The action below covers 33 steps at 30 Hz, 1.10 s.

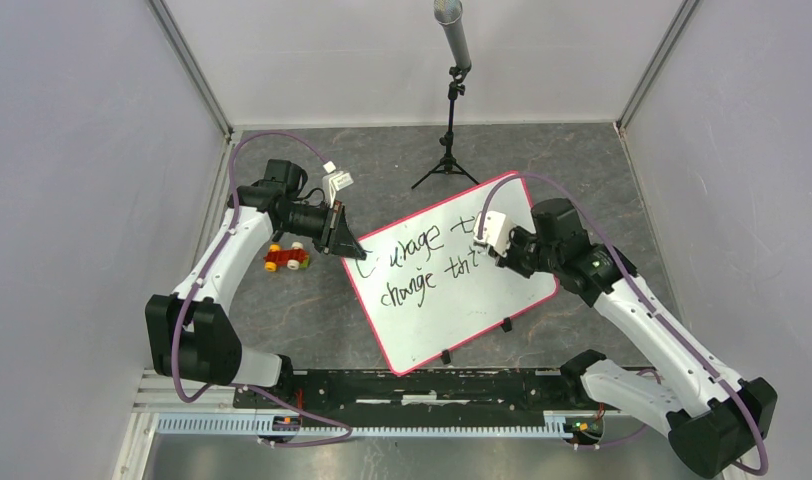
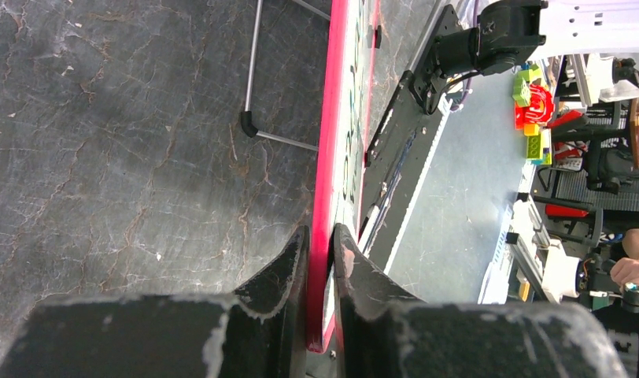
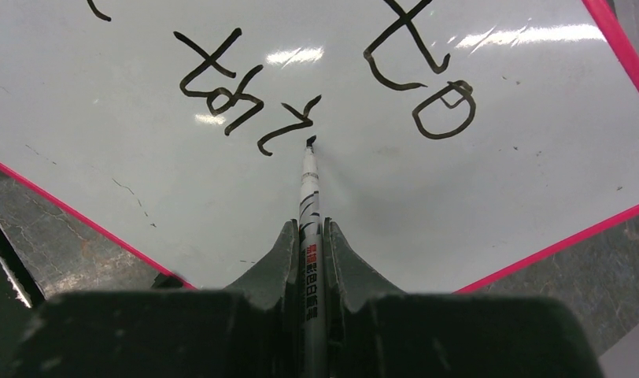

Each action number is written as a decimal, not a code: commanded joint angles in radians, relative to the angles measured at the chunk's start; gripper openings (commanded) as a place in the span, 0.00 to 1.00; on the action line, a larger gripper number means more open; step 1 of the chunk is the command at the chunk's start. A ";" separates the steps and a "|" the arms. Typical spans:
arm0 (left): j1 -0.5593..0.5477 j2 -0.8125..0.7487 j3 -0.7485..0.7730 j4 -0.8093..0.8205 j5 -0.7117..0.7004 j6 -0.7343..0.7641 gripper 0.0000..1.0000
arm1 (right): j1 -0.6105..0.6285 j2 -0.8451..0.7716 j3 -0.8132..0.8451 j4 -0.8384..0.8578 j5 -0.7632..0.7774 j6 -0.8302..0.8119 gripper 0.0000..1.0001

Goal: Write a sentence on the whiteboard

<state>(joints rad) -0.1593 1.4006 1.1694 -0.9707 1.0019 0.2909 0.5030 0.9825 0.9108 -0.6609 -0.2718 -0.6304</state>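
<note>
Whiteboard [image 1: 472, 310] lies mid-bench, turned on the diagonal, one corner toward the arm bases and its pink rim showing all round. Left pincer [image 1: 347, 245] is at the board's left corner. In the left wrist view its two fingers [image 2: 289, 264] are narrow, clamped on the board's pink edge [image 2: 330, 142], one finger on each face. Right pincer [image 3: 308, 232] is over the right half of the board, nipped tight on a marker [image 3: 309, 189]. The black tip is at the white surface, just beside the last stroke. Sentence [image 1: 422, 265] runs in two lines of black script: "courage to" above, "change thi" below, some letters hidden by the right arm. Toy car [image 1: 286, 258] sits on the bench [image 1: 312, 310] just left of the board. A black tripod [image 1: 449, 150] stands beyond the board's far corner.
</note>
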 commanded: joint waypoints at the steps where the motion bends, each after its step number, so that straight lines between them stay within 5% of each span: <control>1: -0.031 0.010 0.007 0.016 -0.076 0.049 0.02 | -0.003 -0.027 -0.066 0.021 0.026 -0.008 0.00; 33: -0.031 0.016 0.017 0.016 -0.077 0.045 0.02 | -0.013 -0.007 0.015 0.060 0.070 0.011 0.00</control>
<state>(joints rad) -0.1596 1.4006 1.1698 -0.9707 0.9993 0.2909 0.5026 0.9665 0.8883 -0.6464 -0.2527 -0.6147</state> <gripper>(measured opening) 0.195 0.144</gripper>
